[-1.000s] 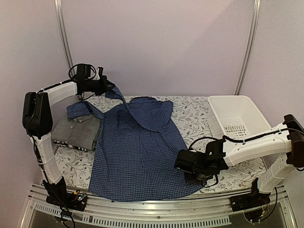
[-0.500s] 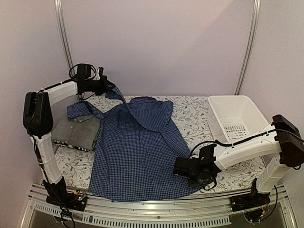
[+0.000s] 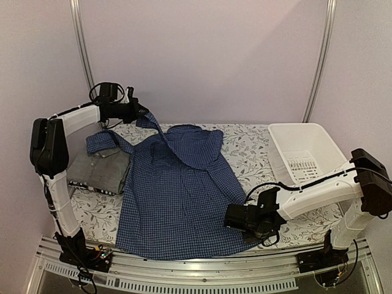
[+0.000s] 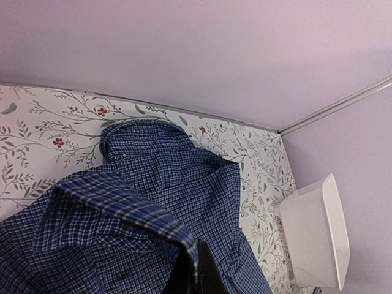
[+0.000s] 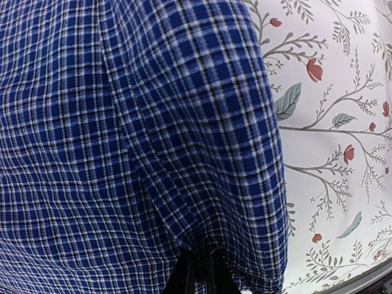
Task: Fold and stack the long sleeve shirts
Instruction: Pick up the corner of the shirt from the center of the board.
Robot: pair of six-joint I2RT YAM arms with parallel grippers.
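The tabletop (image 3: 251, 153), covered in a white floral print, carries everything. The blue shirt (image 3: 174, 196), a fine check, takes up most of its middle. It lies spread flat from the near edge back to the collar, with a sleeve reaching left at the far side. One part of its upper left is lifted off the surface in a taut ridge running up to the left pincer (image 3: 146, 114).

The white basket (image 3: 300, 125) stands at the far right corner, well apart from the shirt. A folded pile (image 3: 101, 170), grey on top with a striped edge showing beneath, sits at the left, just beside the blue shirt.

The left pincer is closed on the raised cloth, high above the far left corner. Its wrist view shows the fabric (image 4: 171, 177) draping down from the dark fingertips (image 4: 199, 275).

The right pincer (image 3: 229, 217) is low at the shirt's near right edge. In its wrist view the fingers (image 5: 199, 269) are pinched together on the hem, the check (image 5: 122, 122) puckering around them, with bare tabletop (image 5: 331, 153) just to the right.
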